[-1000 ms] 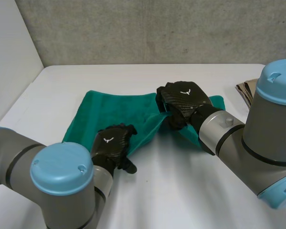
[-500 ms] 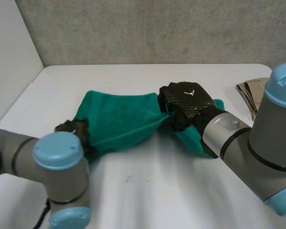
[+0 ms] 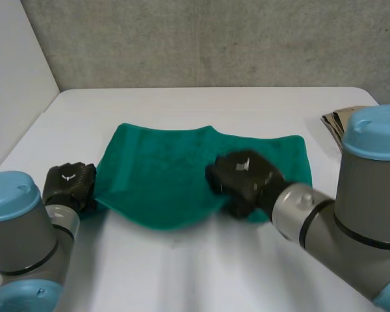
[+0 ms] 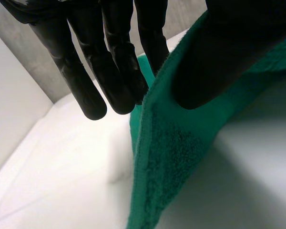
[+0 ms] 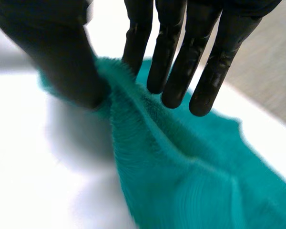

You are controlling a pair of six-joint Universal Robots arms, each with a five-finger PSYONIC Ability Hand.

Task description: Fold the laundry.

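Observation:
A green towel (image 3: 162,175) lies spread across the middle of the white table (image 3: 182,266). My left hand (image 3: 68,185) is at the towel's near left corner. In the left wrist view that corner's edge (image 4: 167,143) stands up between the thumb (image 4: 205,62) and the straight fingers (image 4: 109,71), pinched. My right hand (image 3: 244,182) holds up the near edge toward the right. A raised ridge of towel (image 5: 148,129) runs between its thumb (image 5: 66,62) and fingers (image 5: 167,57), held there.
A beige folded cloth (image 3: 338,123) lies at the table's far right edge. A grey wall runs along the back and a white wall stands at the left. Bare table (image 3: 182,266) lies in front of the towel.
My left hand swung out to the towel's near left corner and closed on it. The right hand drew its edge toward the near side. The towel now lies wider and flatter.

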